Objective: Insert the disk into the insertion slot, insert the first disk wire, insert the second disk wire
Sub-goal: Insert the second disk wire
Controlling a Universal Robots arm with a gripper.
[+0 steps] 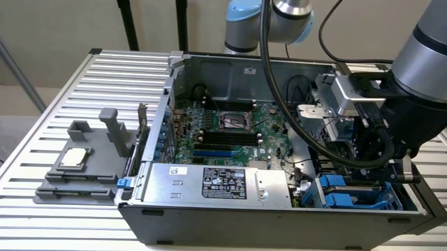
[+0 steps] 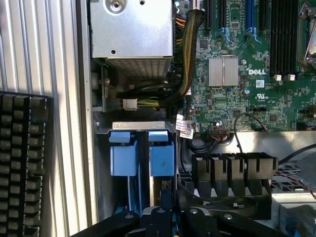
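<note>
With the pincer [image 2: 165, 217] pinched shut just above the slot's blue tabs [image 2: 161, 158], press straight, never sideways.

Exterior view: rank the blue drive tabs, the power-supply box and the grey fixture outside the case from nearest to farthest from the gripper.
1. Blue drive tabs, just below the gripper, in the case's corner at the exterior view's right.
2. Power-supply box, along the case's front wall, mid-picture.
3. Grey fixture, outside the case on the slatted table, at the exterior view's left.
</note>
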